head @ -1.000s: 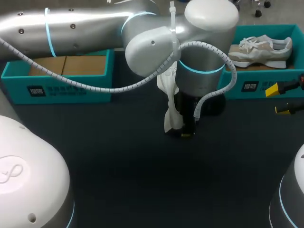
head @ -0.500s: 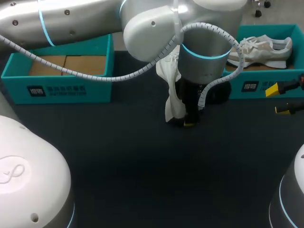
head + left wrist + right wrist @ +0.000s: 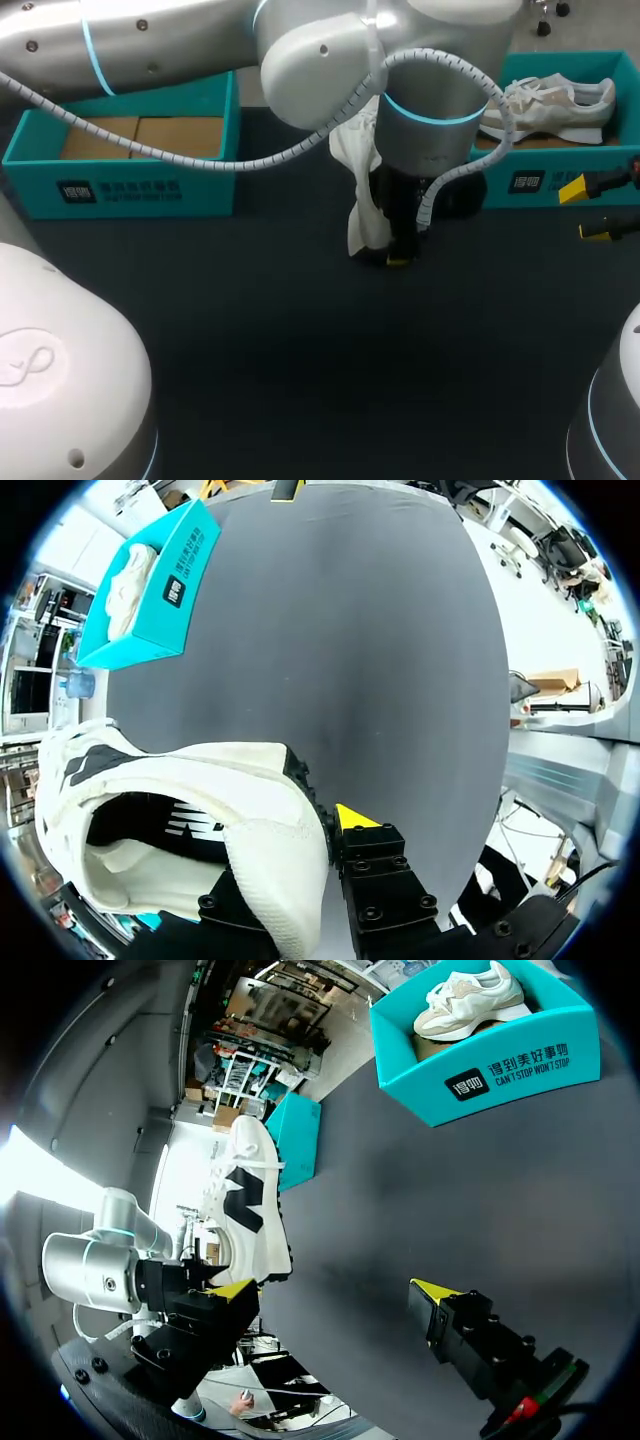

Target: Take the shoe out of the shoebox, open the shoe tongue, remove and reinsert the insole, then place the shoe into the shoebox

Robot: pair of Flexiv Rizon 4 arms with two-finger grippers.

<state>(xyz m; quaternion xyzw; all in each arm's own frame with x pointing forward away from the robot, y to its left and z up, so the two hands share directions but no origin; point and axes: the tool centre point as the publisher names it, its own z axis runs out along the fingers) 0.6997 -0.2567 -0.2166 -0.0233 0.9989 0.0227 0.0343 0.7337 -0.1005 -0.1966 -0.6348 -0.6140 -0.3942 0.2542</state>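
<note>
The white shoe [image 3: 358, 190] is out of its box and hangs upright over the middle of the tabletop [image 3: 300, 350], between the two boxes and nearer the right one. I cannot tell whether its lower end touches the surface. The left fingers [image 3: 352, 818] are closed on it. In the left wrist view the padded rim of the opening is clamped between them, with one yellow tip on the outer side and the other finger hidden behind the material. The dark inside of the shoe and its pale lining face that camera.

The take-out step looks done, and opening the tongue is the step in hand. That calls for a second grip. The right fingers [image 3: 432, 1292] stand wide apart with nothing between them, near the right edge of the tabletop and well away from the shoe. They would need to come across, find the tongue under the laces and pull it back, while the left arm keeps the shoe steady. With only the rim clamped, the shoe may swing or slip when it is pulled.

The left box [image 3: 130, 185] holds no shoe, and only its brown cardboard floor [image 3: 140, 135] shows. It is probably where this shoe goes at the end. The right box [image 3: 540, 180] holds a beige sneaker [image 3: 550, 100] lying on its side.
</note>
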